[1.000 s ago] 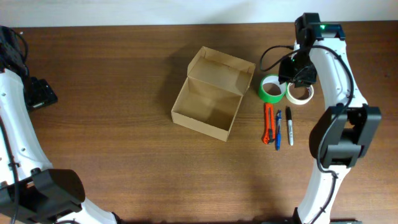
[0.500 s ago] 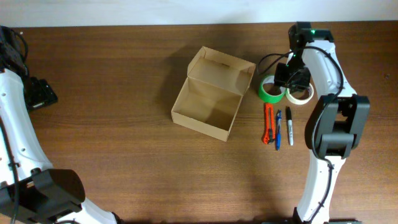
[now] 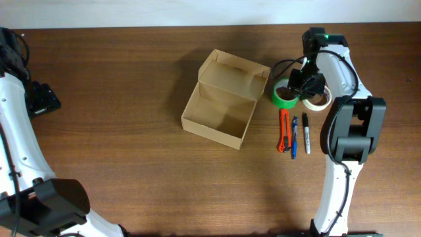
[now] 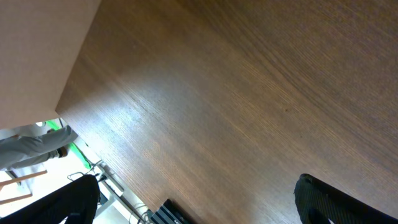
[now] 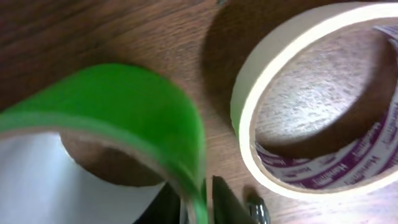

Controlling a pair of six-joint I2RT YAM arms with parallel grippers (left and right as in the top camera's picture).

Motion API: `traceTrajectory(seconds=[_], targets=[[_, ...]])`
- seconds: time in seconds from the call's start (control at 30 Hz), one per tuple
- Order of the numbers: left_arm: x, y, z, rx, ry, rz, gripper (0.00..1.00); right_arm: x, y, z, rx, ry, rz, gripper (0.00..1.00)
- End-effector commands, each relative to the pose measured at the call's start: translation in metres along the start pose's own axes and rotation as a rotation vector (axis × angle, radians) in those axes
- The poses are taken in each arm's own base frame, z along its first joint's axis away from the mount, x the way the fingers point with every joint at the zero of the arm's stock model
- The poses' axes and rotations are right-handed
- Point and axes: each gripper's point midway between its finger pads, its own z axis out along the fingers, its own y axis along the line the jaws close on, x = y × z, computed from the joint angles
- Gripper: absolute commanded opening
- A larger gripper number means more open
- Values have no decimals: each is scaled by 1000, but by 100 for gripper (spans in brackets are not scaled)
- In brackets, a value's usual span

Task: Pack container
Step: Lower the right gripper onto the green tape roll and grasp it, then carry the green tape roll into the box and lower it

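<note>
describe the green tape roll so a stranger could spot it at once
Start at the open cardboard box in the middle of the table and look just right of its lid. Two tape rolls lie side by side there. The green tape roll is the one nearer the box; the other roll is cream.

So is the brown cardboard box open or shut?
Open. In the overhead view the small tan cardboard box has its flap lid folded back, and its bare floor shows, with nothing inside.
</note>
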Motion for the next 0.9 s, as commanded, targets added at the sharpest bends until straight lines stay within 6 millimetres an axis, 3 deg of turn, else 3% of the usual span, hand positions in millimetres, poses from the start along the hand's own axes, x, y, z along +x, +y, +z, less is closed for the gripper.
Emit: traceTrajectory(seconds=[0.0, 0.07, 0.2, 0.33, 0.43, 0.63, 0.77, 0.87], targets=[[0, 0, 5, -3, 13, 12, 100, 1, -3, 13, 5, 25, 12, 9], [0, 0, 5, -3, 13, 12, 100, 1, -3, 13, 5, 23, 12, 4], [0, 0, 5, -3, 13, 12, 100, 1, -1, 8, -7, 24, 2, 4], [0, 0, 5, -3, 13, 12, 100, -4, 13, -21, -88, -19, -48, 4], [0, 0, 5, -3, 13, 12, 100, -14, 17, -65, -113, -106, -54, 4], [0, 0, 5, -3, 13, 12, 100, -14, 24, -187, -173, -329, -75, 4], [0, 0, 5, -3, 13, 12, 100, 13, 32, -264, -214, -468, -134, 4], [0, 0, 5, -3, 13, 12, 100, 46, 45, -301, -228, -527, -232, 4]])
